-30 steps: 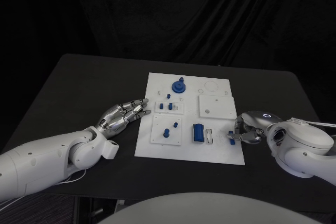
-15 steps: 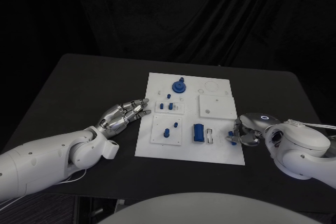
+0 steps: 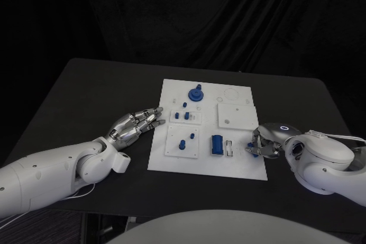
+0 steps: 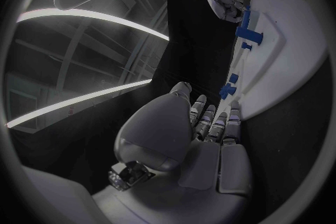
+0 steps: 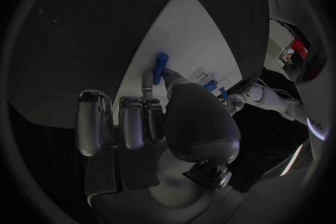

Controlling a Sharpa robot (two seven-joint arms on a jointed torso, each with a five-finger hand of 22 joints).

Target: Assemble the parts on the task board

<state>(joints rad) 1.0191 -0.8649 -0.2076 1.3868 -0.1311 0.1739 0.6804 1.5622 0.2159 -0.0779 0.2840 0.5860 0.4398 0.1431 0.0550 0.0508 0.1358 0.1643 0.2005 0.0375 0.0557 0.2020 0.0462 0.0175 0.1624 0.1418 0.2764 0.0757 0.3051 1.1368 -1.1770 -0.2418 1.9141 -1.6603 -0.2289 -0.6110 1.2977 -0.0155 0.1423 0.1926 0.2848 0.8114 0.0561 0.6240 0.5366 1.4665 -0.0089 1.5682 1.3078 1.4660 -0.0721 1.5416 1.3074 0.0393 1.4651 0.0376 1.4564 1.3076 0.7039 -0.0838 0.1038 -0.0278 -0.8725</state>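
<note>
The right hand [image 3: 268,142] sits at the task board's [image 3: 235,169] right edge, its fingers seemingly pinched on a small blue peg [image 3: 252,150], though the hand hides most of the contact. The left hand [image 3: 136,124] hovers above the black table [image 3: 91,90] just beside the board's left edge, fingers outstretched, close together, holding nothing. A blue block [image 3: 217,145], a round blue knob [image 3: 196,94] and short blue pins [image 3: 181,116] stand between the hands.
</note>
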